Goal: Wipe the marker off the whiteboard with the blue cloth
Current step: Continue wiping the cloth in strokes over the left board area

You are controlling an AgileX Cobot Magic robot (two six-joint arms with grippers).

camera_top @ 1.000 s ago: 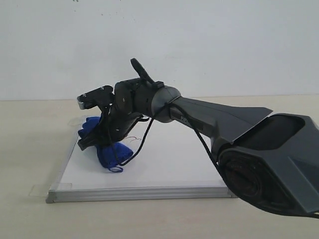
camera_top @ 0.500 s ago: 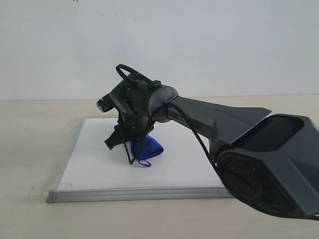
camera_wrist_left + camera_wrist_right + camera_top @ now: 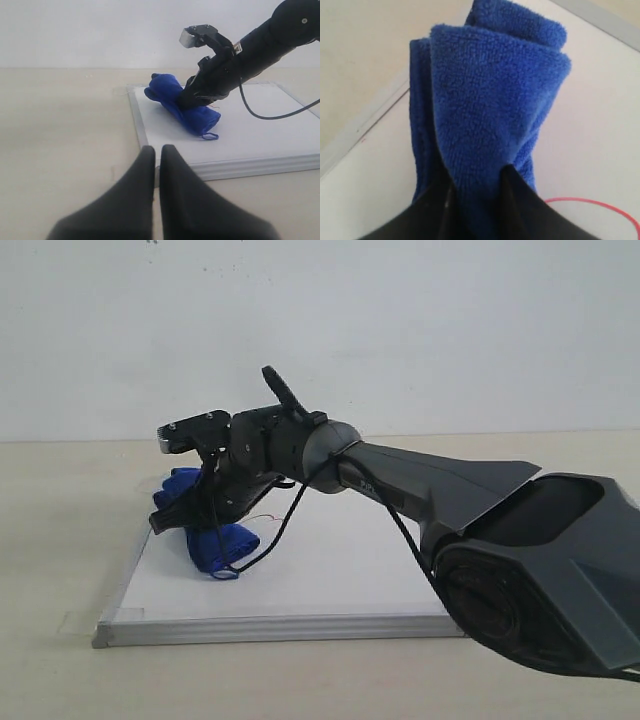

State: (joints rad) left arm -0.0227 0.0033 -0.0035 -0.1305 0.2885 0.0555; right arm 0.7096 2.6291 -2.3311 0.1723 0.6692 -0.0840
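Cloth (image 3: 222,545) in R end effector (image 3: 477,192)

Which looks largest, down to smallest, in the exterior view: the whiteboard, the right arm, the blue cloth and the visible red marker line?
1. whiteboard and right arm: these look about alike, and the arm seems nearer the camera, so they are not ranked.
2. blue cloth
3. marker line: only a thin trace shows.
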